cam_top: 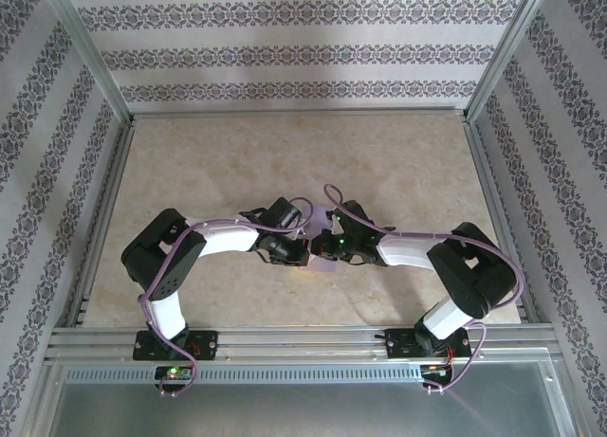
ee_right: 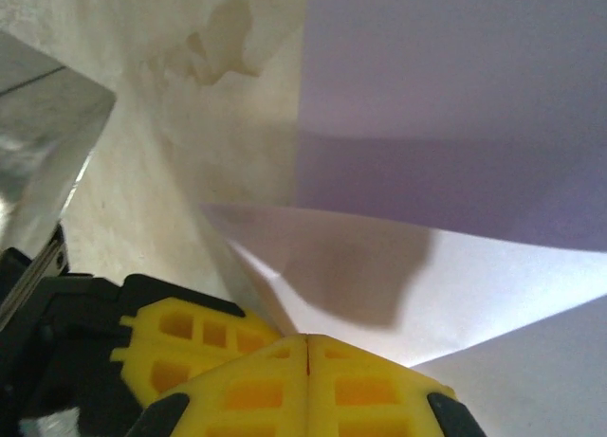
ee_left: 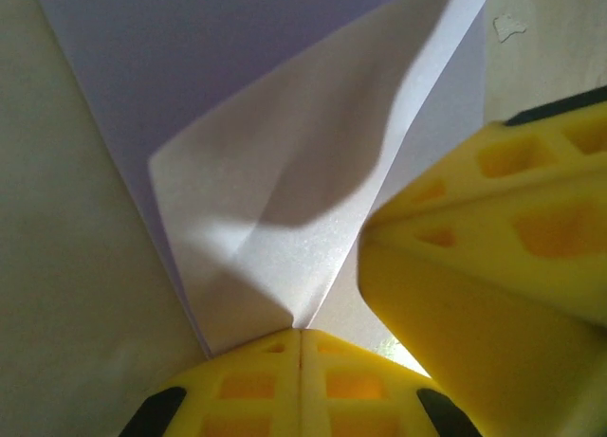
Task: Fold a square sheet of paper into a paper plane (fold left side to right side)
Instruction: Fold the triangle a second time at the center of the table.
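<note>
The square sheet of paper (ee_left: 285, 200) is lavender with a paler underside and lies partly folded, one flap lifted off the table. A small patch of the paper (cam_top: 325, 263) shows between the two arms at the table's middle. My left gripper (ee_left: 301, 335) is shut, and a creased point of the sheet runs into the seam between its yellow fingers. My right gripper (ee_right: 308, 340) is likewise shut on a raised fold of the sheet (ee_right: 455, 266). The two grippers nearly touch: left gripper (cam_top: 303, 251), right gripper (cam_top: 328, 247). The right gripper's yellow fingers (ee_left: 493, 257) loom beside the left gripper.
The beige marbled table (cam_top: 285, 162) is fenced by aluminium rails (cam_top: 294, 115) and patterned walls. A metal part of my left gripper (ee_right: 43, 153) shows at the left of the right wrist view. A small white fleck (ee_left: 509, 25) lies on the table beyond the paper.
</note>
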### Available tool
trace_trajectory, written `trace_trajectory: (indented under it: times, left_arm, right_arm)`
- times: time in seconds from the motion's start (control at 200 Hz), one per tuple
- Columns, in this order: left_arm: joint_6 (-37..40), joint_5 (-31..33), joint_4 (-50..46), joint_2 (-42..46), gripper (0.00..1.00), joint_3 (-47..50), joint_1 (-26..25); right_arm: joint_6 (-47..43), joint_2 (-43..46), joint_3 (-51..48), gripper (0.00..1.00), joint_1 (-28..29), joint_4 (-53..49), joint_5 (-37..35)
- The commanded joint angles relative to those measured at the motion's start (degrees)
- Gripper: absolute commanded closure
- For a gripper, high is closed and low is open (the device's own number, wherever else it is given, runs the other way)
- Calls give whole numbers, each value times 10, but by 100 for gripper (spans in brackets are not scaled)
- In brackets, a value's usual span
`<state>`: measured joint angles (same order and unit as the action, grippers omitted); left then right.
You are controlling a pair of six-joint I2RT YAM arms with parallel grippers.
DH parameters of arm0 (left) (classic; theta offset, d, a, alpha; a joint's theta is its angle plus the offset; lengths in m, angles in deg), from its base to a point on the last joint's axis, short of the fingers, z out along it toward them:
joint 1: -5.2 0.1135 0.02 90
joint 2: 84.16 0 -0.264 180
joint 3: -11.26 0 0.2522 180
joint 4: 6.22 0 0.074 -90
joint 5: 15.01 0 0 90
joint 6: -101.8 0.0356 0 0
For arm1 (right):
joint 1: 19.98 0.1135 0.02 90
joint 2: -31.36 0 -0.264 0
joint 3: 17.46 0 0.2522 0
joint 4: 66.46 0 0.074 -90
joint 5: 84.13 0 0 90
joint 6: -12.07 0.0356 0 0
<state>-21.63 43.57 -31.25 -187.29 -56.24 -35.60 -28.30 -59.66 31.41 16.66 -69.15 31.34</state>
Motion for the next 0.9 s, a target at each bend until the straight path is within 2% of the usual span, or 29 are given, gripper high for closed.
trace_trajectory:
  times: [0.0, 0.42, 0.894]
  left_arm:
    - [8, 17, -28, -12, 100, 13, -5]
    - [10, 22, -40, -14, 100, 10, -5]
    - [-1, 22, -39, -14, 100, 26, -5]
  right_arm:
    - [4, -16, 1, 100, 7, 22, -13]
    - [-3, -42, -8, 100, -14, 13, -13]
    - [-47, -39, -22, 100, -107, -1, 7]
